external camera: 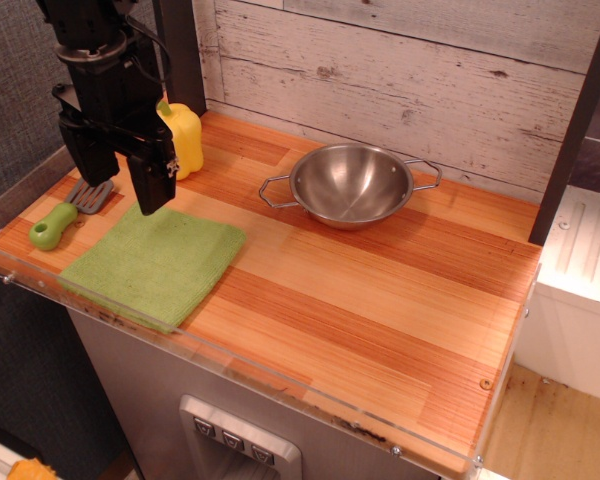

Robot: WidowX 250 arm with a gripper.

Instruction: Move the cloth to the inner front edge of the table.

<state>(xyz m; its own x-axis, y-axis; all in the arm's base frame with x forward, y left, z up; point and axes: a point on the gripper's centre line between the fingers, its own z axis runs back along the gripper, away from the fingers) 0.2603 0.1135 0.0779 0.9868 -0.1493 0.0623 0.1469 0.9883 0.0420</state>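
The lime-green cloth (154, 262) lies flat on the wooden table (380, 310) at its front left, its near edge along the clear acrylic rim. My black gripper (121, 177) hangs just above the cloth's far left corner. Its two fingers (152, 180) are spread apart and nothing is between them.
A green-handled spatula (62, 219) lies left of the cloth. A yellow pepper (184, 137) stands behind the gripper. A steel bowl (351, 184) with handles sits at the back middle. A whitewashed plank wall runs behind and a dark post (578, 120) stands at the right.
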